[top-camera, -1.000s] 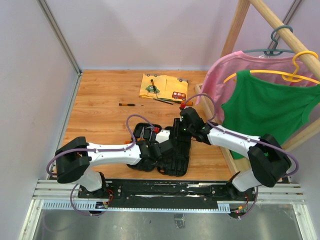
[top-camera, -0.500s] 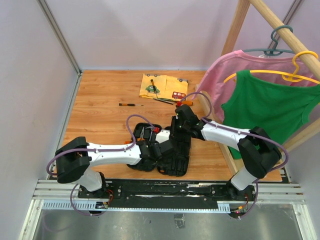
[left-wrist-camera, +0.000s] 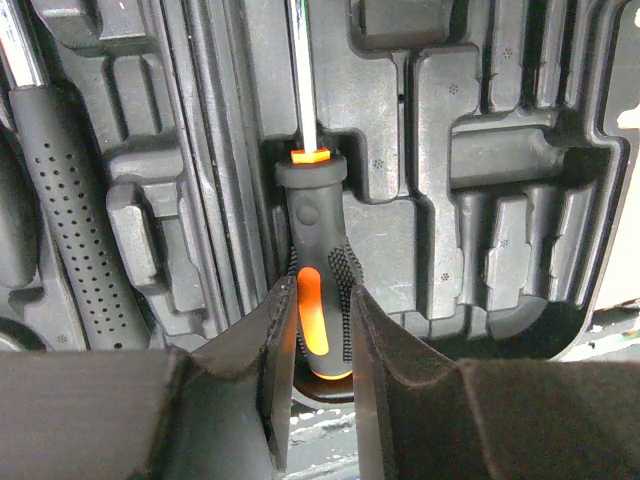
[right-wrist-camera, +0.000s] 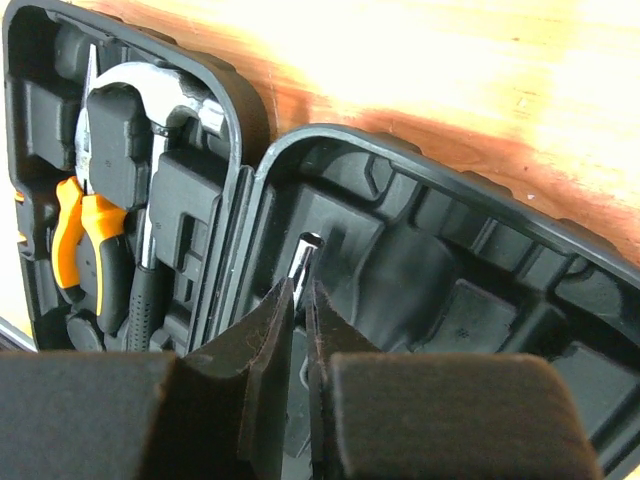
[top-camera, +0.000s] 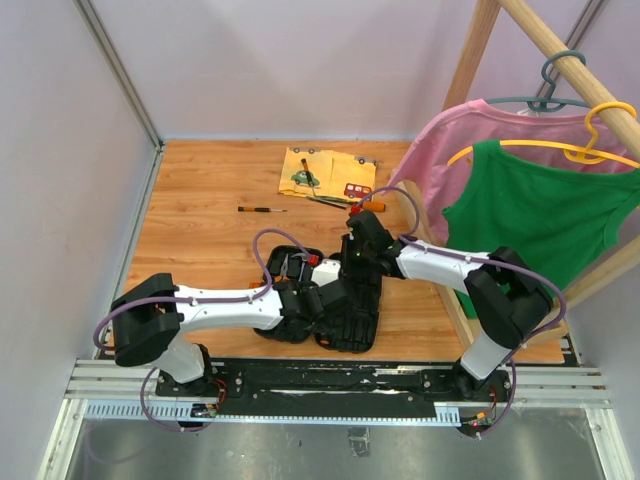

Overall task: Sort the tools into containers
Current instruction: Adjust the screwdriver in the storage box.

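Note:
The black tool case (top-camera: 352, 338) lies open near the arms. A hammer (right-wrist-camera: 165, 90) and orange-handled pliers (right-wrist-camera: 85, 240) sit in its left half. An orange-and-black screwdriver (left-wrist-camera: 318, 230) lies in a slot of the right half (left-wrist-camera: 480, 150). My left gripper (left-wrist-camera: 318, 300) is shut on its handle. My right gripper (right-wrist-camera: 300, 290) is shut on its steel shaft, whose tip (right-wrist-camera: 306, 252) pokes out past the fingers. Both grippers are over the case in the top view, left gripper (top-camera: 325, 298) and right gripper (top-camera: 352, 265). A thin dark screwdriver (top-camera: 262, 209) lies on the table further back.
A yellow car-print cloth (top-camera: 335, 175) at the back carries a small screwdriver (top-camera: 308, 170). An orange-handled tool (top-camera: 372, 207) lies by its right corner. A wooden clothes rack (top-camera: 470, 60) with pink and green shirts (top-camera: 540, 220) fills the right side. Walls close the left and back.
My right arm has swung left and down over the case, and its jaws have shut on the screwdriver shaft. The left arm has stayed put with its grip on the handle.

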